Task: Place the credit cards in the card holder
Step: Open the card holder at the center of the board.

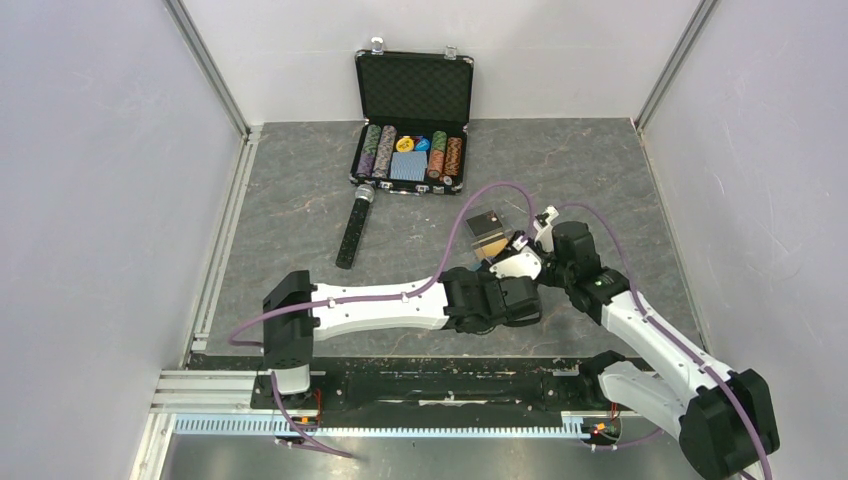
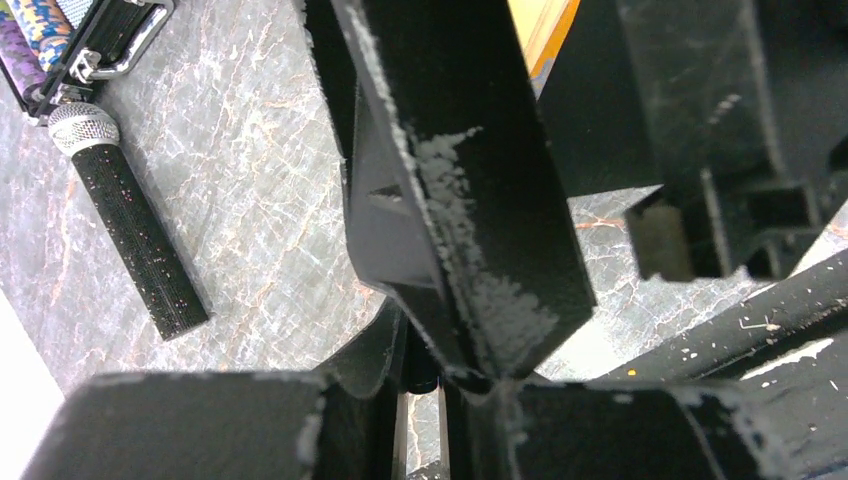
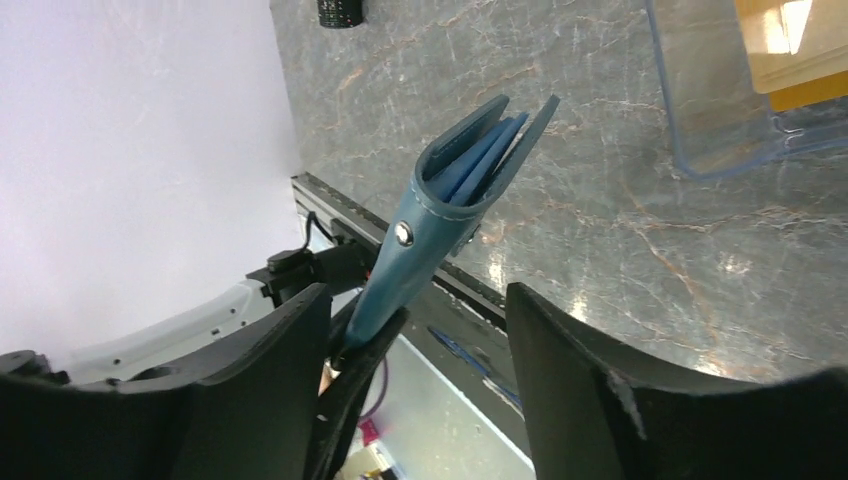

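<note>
Grey marble table [image 3: 600,220] below — left end effector [image 2: 425,390] pinches card holder [image 3: 440,200].

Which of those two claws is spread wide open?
The right gripper: its jaws stand apart either side of the teal-blue leather wallet, while the left gripper pinches it.

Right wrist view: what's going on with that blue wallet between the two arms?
It looks like a handover. The card holder stands upright inside the right end effector, which is spread wide and not touching it. Its lower end appears pinched by the left end effector. The credit cards lie in a clear box on the table, and no card shows in the holder.
</note>
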Robot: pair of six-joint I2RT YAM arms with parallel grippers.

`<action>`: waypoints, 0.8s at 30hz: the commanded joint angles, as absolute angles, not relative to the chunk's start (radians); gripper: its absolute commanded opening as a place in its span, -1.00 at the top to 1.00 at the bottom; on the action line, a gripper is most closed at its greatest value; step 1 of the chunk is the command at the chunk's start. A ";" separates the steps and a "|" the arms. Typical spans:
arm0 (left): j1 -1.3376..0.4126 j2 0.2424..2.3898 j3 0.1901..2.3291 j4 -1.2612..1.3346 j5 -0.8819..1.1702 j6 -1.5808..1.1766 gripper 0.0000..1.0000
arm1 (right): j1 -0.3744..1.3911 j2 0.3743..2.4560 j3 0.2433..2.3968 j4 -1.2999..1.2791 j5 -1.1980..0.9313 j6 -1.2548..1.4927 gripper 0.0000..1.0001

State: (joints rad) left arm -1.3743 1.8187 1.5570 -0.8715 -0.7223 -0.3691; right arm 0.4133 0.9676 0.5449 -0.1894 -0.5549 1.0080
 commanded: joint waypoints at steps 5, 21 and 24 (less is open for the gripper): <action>-1.274 1.631 1.445 -0.783 -0.557 -0.549 0.80 | 0.418 0.932 0.652 -0.340 -0.479 0.830 -0.65; -0.997 1.203 0.996 -0.478 -0.127 -0.787 0.95 | 0.495 1.011 0.718 -0.322 -0.490 0.788 -0.93; -0.997 1.208 0.988 -0.473 -0.112 -0.788 0.96 | 0.546 1.054 0.744 -0.300 -0.465 0.794 -0.96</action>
